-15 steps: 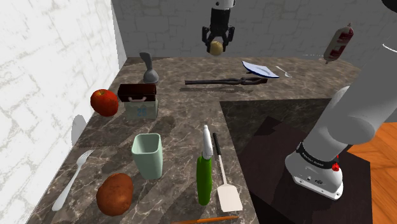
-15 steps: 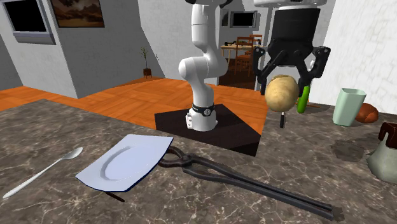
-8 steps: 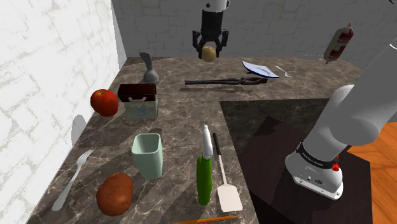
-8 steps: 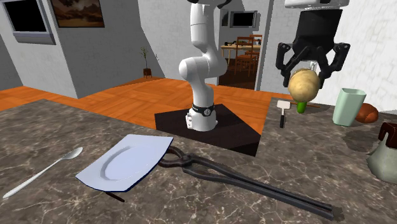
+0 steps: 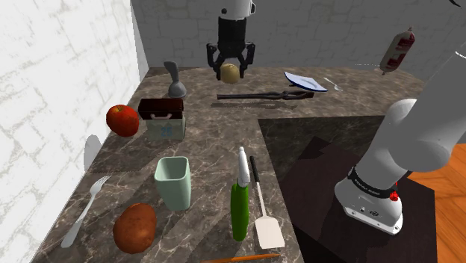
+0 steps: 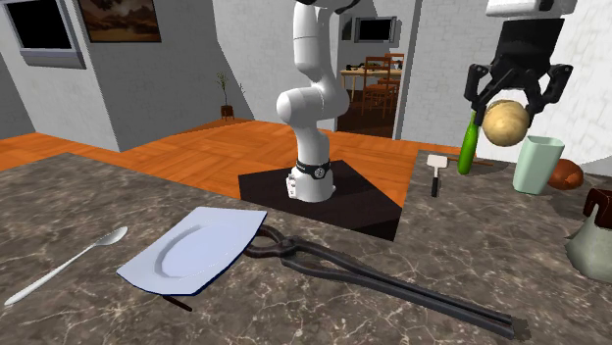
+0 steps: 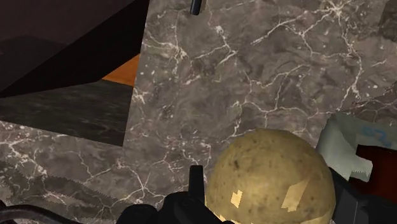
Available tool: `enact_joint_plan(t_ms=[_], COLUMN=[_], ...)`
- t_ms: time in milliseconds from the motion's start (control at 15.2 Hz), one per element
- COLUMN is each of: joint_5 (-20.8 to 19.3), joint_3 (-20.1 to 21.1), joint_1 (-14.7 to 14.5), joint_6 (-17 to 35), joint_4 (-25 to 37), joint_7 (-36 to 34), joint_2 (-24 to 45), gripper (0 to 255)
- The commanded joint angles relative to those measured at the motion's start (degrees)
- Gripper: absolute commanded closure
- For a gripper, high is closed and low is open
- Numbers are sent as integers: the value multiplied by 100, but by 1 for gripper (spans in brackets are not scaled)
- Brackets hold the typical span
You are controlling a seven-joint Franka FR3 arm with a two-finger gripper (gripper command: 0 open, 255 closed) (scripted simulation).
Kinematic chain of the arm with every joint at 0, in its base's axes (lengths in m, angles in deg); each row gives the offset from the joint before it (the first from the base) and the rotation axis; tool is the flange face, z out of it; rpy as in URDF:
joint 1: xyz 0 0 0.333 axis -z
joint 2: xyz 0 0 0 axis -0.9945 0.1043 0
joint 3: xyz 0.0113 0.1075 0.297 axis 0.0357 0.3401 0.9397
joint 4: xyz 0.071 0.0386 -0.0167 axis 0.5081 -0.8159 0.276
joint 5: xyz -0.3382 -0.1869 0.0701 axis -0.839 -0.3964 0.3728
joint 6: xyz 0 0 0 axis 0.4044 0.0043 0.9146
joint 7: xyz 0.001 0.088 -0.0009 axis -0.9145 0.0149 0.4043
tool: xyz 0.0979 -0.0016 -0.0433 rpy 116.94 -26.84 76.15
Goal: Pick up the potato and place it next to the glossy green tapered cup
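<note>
Gripper [image 5: 230, 67] sits high at top centre of the shoulder view, fingers clamped on the pale yellow potato [image 5: 229, 72], up in the air above the marble counter [image 5: 209, 134]. The light green cup [image 5: 173, 181] stands at lower left, well apart from the potato.

A dark brown, white-veined marble countertop [image 5: 209, 142] meets a white stone-block wall [image 5: 52, 67] along one side and a grey brick wall [image 5: 328, 30] at its back. Beyond the countertop lie an orange plank floor [image 6: 186, 147], plain grey walls [image 6: 157, 78] bearing a framed brown picture [image 6: 120, 18], and wooden dining chairs [image 6: 378, 83].
</note>
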Motion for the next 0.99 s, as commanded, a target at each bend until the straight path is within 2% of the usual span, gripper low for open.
enact_joint_plan(t_ms=[0, 462, 924], joint_5=[3, -64, -297], joint_3=[159, 682, 1129], joint_1=[-126, -572, -1068], joint_6=[-27, -72, -213], joint_4=[127, 620, 1449], joint_7=[-292, -1280, -2259], joint_2=[92, 522, 1225], gripper=[255, 255, 255])
